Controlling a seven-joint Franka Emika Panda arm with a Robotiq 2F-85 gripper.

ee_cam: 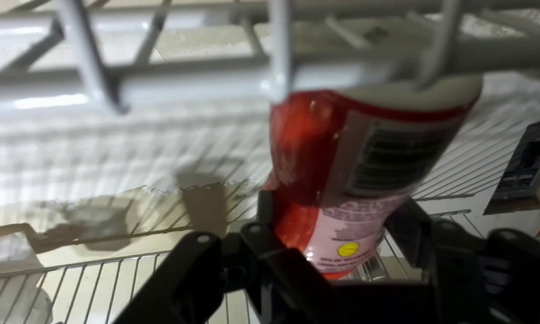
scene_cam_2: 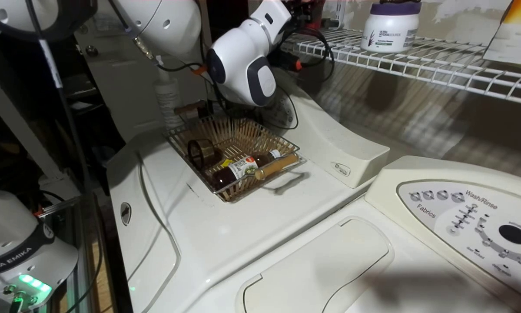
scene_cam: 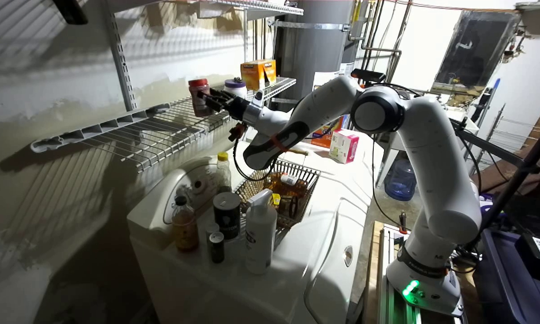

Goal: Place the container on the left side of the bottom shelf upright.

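The container (scene_cam: 198, 100), a jar with a red cap and a reddish and pale label, stands nearly upright, slightly tilted, at the bottom shelf (scene_cam: 161, 143). My gripper (scene_cam: 210, 100) reaches it from the side, with its fingers around its body. In the wrist view, which is upside down, the container (ee_cam: 373, 153) sits between both fingers of the gripper (ee_cam: 336, 210), its white base behind the shelf's front rail (ee_cam: 184, 85). I cannot tell whether the base touches the wires. In an exterior view the container (scene_cam_2: 316, 14) is plainly visible; the bottom shelf (scene_cam_2: 443, 71) shows there too.
A purple-lidded white jar (scene_cam: 236, 89) and an orange box (scene_cam: 257, 75) stand on the shelf beside the gripper. A grey plastic strip (scene_cam: 103, 128) lies along its wall side. Below are a basket (scene_cam_2: 234, 191), a spray bottle (scene_cam: 260, 238) and several bottles on the white machine.
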